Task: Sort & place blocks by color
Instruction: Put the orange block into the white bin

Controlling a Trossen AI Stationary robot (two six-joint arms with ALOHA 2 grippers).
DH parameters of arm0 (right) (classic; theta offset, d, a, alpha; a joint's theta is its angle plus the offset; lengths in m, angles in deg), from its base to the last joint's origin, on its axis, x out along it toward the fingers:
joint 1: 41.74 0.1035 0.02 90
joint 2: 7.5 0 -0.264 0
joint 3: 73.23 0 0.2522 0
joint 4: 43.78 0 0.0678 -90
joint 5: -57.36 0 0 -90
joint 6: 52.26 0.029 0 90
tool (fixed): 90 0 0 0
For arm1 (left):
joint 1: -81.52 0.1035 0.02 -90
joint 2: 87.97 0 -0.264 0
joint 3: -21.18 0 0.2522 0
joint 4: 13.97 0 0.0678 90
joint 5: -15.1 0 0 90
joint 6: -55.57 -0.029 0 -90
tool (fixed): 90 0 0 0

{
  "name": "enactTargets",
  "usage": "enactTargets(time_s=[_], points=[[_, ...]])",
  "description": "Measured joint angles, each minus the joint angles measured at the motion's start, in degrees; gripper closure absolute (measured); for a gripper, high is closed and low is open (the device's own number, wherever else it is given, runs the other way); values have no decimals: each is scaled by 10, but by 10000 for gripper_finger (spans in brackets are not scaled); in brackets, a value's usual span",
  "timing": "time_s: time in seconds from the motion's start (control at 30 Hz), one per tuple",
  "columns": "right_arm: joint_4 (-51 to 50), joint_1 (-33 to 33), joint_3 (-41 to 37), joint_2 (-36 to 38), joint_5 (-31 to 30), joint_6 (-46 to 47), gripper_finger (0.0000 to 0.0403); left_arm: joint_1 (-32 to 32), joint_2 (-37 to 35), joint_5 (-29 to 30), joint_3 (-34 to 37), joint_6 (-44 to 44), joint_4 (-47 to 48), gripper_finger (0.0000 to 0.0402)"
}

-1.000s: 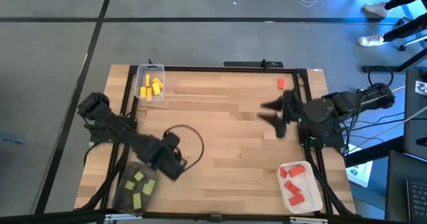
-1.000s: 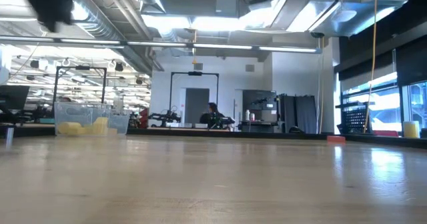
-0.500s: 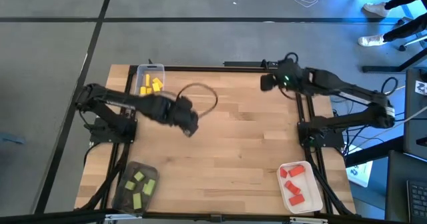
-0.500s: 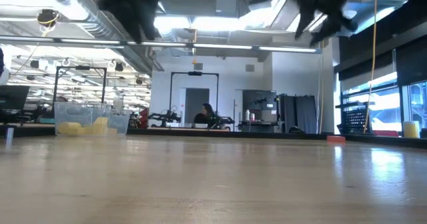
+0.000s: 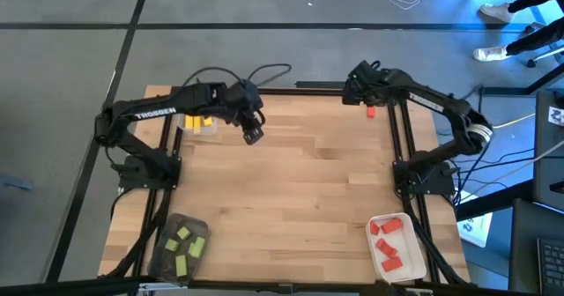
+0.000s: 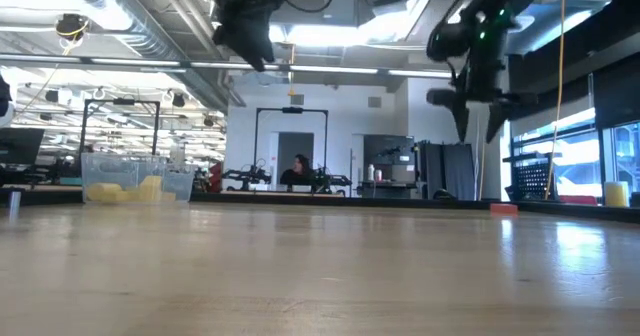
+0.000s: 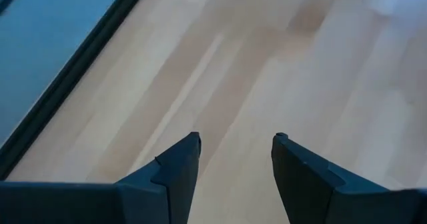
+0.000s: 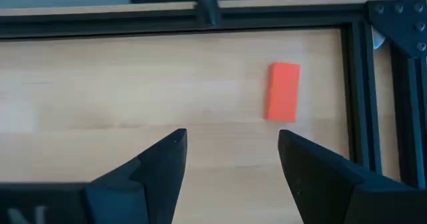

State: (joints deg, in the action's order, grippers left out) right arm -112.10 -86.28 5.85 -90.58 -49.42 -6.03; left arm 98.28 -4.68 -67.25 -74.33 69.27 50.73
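At the near-left corner of the tabletop (image 5: 300, 190), a dark tray (image 5: 176, 247) holds the green blocks (image 5: 183, 243). At the far left, a clear tray (image 5: 189, 124) holds the yellow blocks (image 5: 196, 120), partly under the left arm. The left claw (image 5: 253, 136) hangs just beside that tray, fingers spread, empty. The right claw (image 8: 230, 141), also spread and empty, hovers over the far-right corner near one loose red block (image 8: 283, 91) lying flat on the wood beside the frame rail. A white tray (image 5: 397, 247) at the near right holds the red blocks (image 5: 388, 241). The loose block looks light, rigid and smooth; pinching its long sides at mid-length should hold it.
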Motion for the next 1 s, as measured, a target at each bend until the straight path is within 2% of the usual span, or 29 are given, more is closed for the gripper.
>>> enactTargets(time_s=[0.1, 0.27, 0.4, 0.7, 0.87, 1.0], points=[[1, -24, 0, -30, 0, 0, 166, 32, 0, -45, 0, -24, -20, 226], [-1, -71, 0, -73, 1, -16, 166, 72, 5, -73, 0, -30, -43, 226], [-3, -107, 0, -101, 25, -36, 166, 96, 5, -74, 0, -45, -58, 226], [0, -151, 0, -130, 34, -96, 166, 134, 5, -74, 0, -58, -116, 226], [13, -171, 0, -161, 99, -150, 166, 150, 5, -74, 0, -58, -122, 226], [16, -175, 5, -184, 126, -150, 166, 153, 5, -74, 0, -58, -122, 226]])
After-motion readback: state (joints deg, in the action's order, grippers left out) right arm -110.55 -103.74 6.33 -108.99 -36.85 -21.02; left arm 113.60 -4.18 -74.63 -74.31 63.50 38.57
